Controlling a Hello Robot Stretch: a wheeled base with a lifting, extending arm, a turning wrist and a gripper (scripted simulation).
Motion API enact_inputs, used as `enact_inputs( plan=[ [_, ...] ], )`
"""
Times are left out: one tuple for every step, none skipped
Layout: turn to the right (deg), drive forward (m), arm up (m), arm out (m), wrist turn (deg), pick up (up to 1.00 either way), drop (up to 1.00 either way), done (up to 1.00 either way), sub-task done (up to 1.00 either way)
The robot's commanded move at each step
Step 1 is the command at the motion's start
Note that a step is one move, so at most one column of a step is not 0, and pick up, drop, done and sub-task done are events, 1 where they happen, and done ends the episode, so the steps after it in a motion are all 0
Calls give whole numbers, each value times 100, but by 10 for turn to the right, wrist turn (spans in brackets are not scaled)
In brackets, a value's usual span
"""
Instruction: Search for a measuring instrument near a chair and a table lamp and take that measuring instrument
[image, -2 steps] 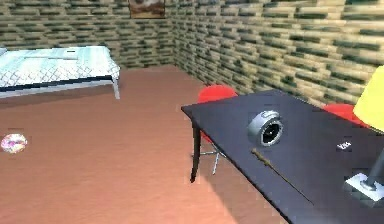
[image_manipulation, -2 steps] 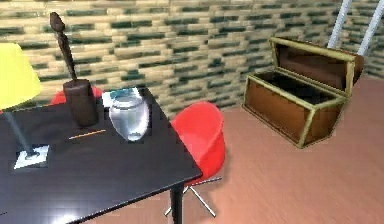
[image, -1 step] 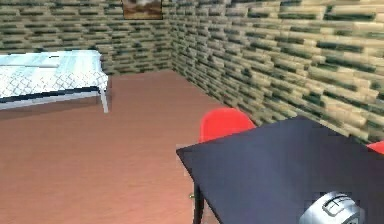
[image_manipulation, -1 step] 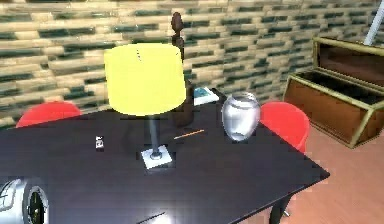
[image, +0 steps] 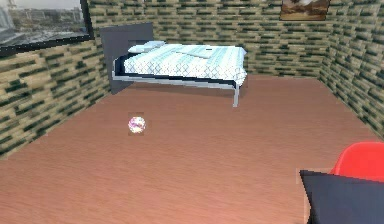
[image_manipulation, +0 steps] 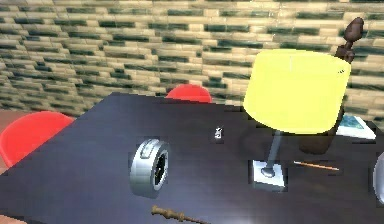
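In the forward view, one grey-framed bed with a checked cover (image: 185, 62) stood well apart from the black flat table (image: 345, 202). One red plastic chair (image: 365, 158) stood just beside it.

In the arm side view, the table carried one yellow-shaded lamp (image_manipulation: 295, 90) and one round grey measuring instrument (image_manipulation: 148, 165). One red chair (image_manipulation: 30, 135) (image_manipulation: 188, 93) stood at its far edge, another at its left edge. The state of the jaws I could not tell.

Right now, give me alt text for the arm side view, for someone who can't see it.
A round grey tape-measure-like disc lies on a dark rectangular table, left of a yellow-shaded table lamp. Two red rounded chairs stand along the table's far and left sides before a brick wall.
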Motion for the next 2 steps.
enact_inputs(
  plan=[
    [0, 0, 50, 0, 0, 0, 0, 0, 0],
    [0, 0, 38, 0, 0, 0, 0, 0, 0]
  ],
)
